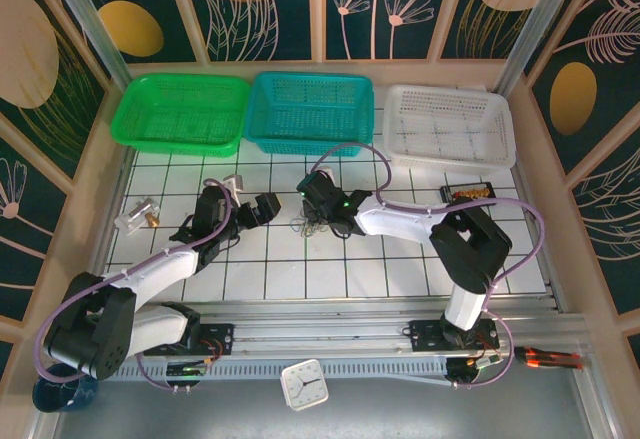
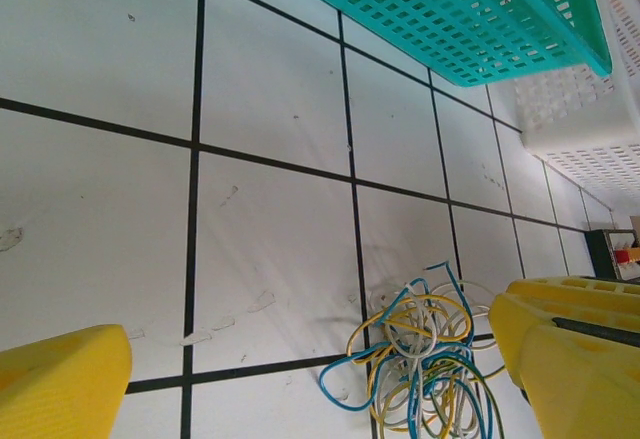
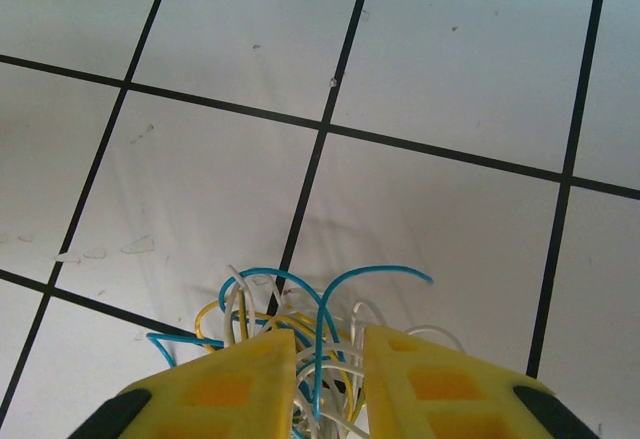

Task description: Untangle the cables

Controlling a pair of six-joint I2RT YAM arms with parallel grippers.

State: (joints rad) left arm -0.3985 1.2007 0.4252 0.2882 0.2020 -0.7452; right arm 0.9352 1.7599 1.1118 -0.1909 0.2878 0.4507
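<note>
A white tabletop (image 1: 400,269) ruled into square tiles by black lines. Along its far edge stand three plastic baskets in a row: green (image 1: 180,109) on the left, teal (image 1: 310,109) in the middle, white (image 1: 450,124) on the right.

The cables (image 1: 305,225) lie in a small knotted heap on the tiles, around the middle of the table and on the near side of the teal basket. Up close they are thin looping wires in blue, yellow and white (image 2: 420,369), all wound through one another.

The right gripper (image 1: 318,209) reaches in from the right and sits directly over the heap. Its yellow fingers (image 3: 240,379) stand a narrow gap apart, and strands of the cables (image 3: 290,309) run up through that gap. Whether the fingers actually pinch the strands, I cannot tell.

The left gripper (image 1: 255,209) hangs just left of the heap, not touching it. Its yellow fingers (image 2: 60,384) are spread wide, with bare tile between them.

A small black box (image 1: 465,192) sits at the right, just near of the white basket, well apart from the cables.
</note>
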